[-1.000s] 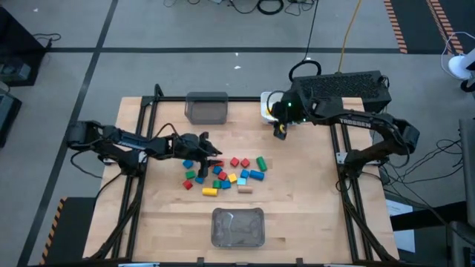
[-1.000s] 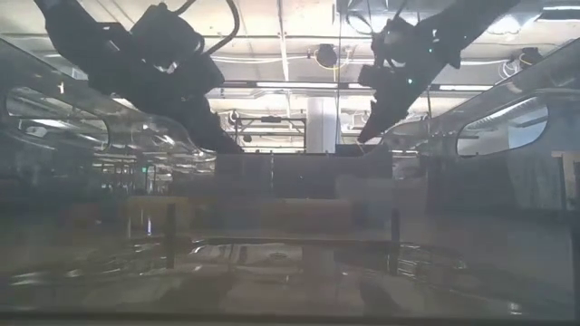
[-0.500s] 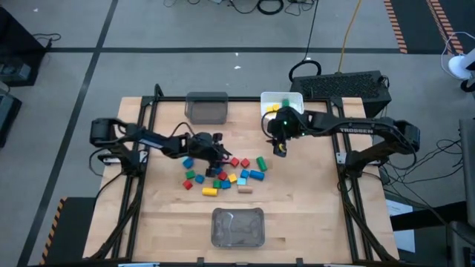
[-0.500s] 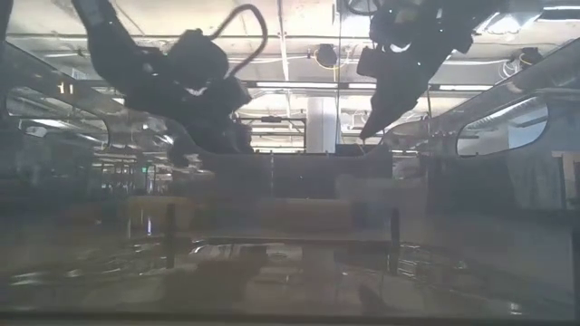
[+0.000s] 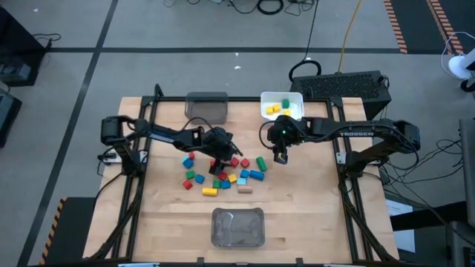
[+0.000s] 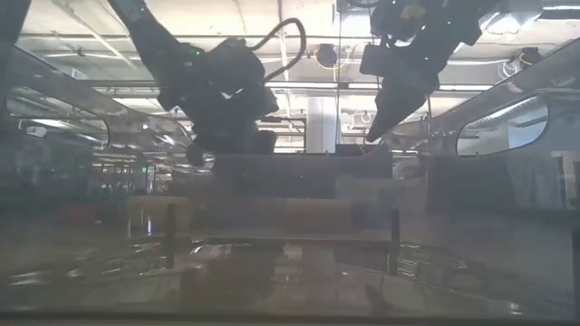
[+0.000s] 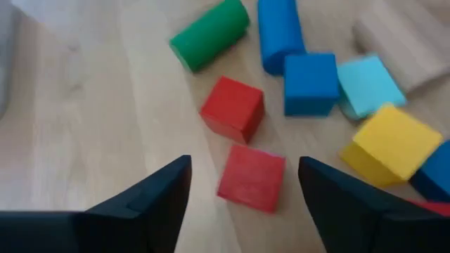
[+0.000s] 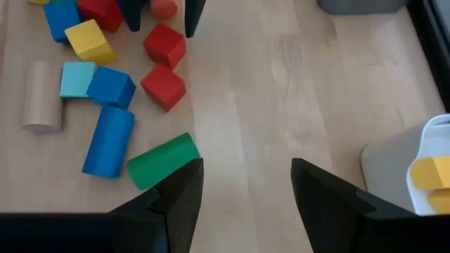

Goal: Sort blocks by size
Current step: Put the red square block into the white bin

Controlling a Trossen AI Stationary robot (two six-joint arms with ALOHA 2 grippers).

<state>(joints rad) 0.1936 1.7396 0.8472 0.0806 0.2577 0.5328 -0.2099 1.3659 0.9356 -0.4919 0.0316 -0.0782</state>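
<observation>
Left gripper [image 7: 242, 186], fingers apart, straddles a red cube [image 7: 251, 178] in the blocks [image 5: 226, 172] at mid-table; closing may nudge the adjacent red cube [image 7: 233, 109]; right gripper [image 8: 246, 186], also apart, hovers nearby empty.

The wooden desk [image 5: 297, 215] stands on a grey floor [image 5: 185, 30] crossed by dark lines, with orange-striped tape [image 5: 415, 26] near the far right corner. Black cables [image 5: 260, 6] lie beyond the far edge. In the low view the room behind is bright — long ceiling lights [image 6: 299, 86] and a white pillar [image 6: 319, 122].
</observation>
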